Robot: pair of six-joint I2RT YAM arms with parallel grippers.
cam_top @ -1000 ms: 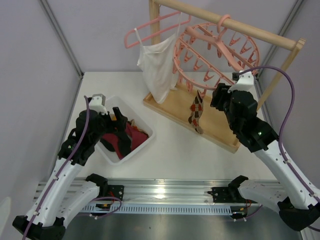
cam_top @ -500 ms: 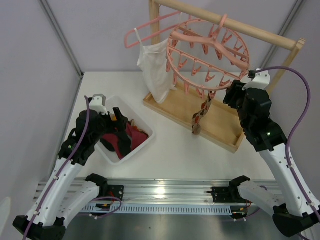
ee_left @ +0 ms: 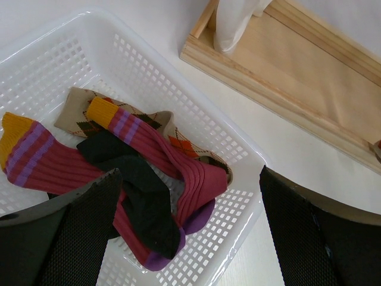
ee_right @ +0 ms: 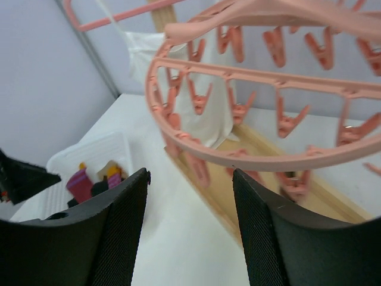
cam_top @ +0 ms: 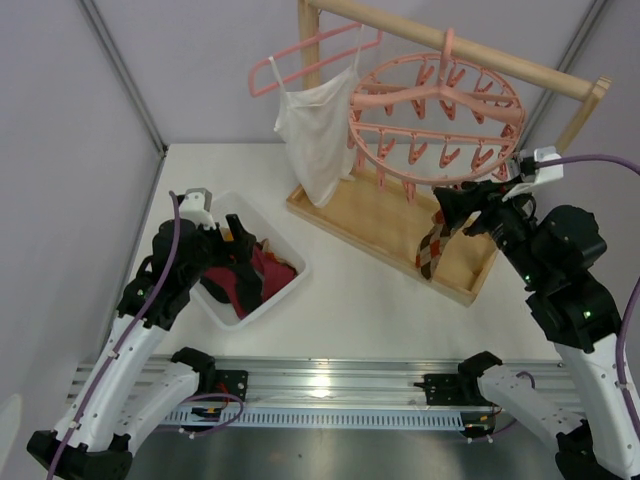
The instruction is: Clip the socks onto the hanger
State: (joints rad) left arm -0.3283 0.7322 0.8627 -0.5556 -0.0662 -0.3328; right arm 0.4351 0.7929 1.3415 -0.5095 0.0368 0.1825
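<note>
One tan argyle sock [cam_top: 436, 246] hangs from a clip on the near rim of the round pink drying hanger [ee_right: 268, 161], so clipping looks to be under way. The right gripper [ee_right: 190, 174] sits just below that rim, jaws partly open with nothing between them, apparently clear of the clip. Well away from the hanger, the other socks [ee_left: 178, 173] lie heaped in a white basket [ee_left: 196, 113]. The left gripper [ee_left: 190, 176] hovers over them, jaws spread wide and empty, placed for a pick.
</note>
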